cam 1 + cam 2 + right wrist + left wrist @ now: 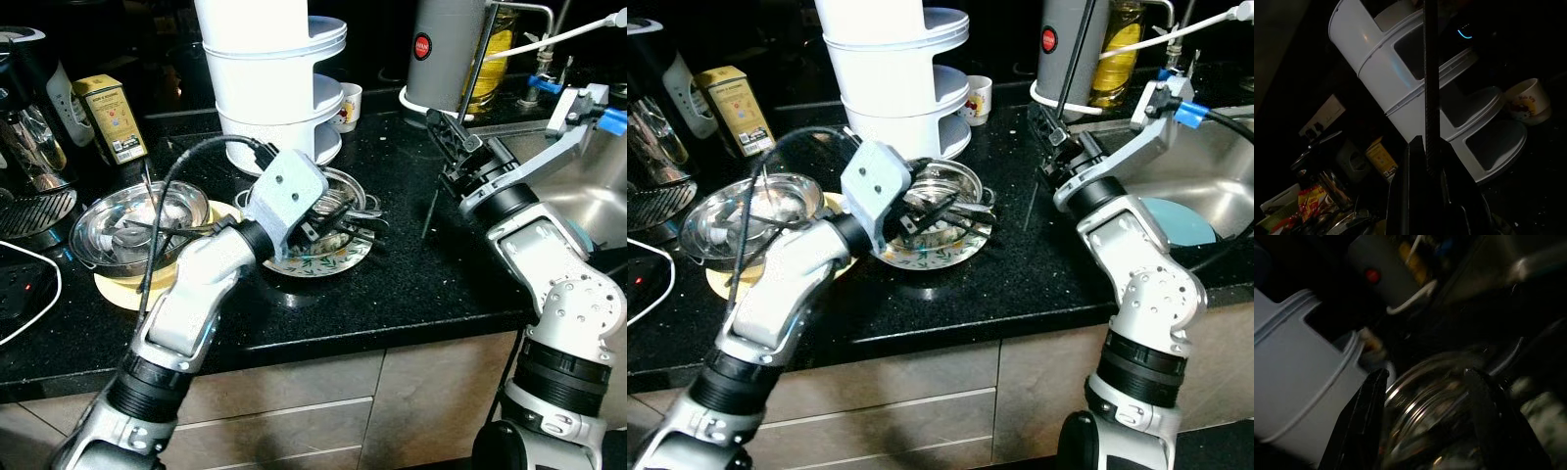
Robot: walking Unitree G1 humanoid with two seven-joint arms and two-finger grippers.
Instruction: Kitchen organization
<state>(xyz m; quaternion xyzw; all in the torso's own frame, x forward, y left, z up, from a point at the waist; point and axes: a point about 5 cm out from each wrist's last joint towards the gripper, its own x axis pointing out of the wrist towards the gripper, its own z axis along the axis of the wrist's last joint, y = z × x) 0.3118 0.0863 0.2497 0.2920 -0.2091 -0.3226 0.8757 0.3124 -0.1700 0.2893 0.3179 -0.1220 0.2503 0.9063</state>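
On the black bench (421, 284), a coffee machine (24, 127) stands at the far left with a yellow tin (111, 117) beside it. In front of them a steel bowl (108, 230) rests on a pale yellow plate (122, 289), with dark utensils lying across it. Next to it a second steel bowl (348, 191) sits on a patterned plate (328, 262), also holding dark utensils. The left end effector (323, 217) reaches into this second bowl, its fingers (1364, 416) spread apart over the rim and holding nothing that can be seen. Behind the bowls stands a white tiered rack (279, 73), and a small printed cup (349, 106) sits just beside it. Further right, the right end effector (453, 137) is raised above the bench near a grey canister (446, 49) with a red dot, its fingers (1415, 196) clamped together on a thin dark rod (1431, 83) that rises upright. A yellow bottle (495, 54) stands behind the canister. At the far right lies a steel sink (1205, 181) with a light blue plate (1181, 220) in it.
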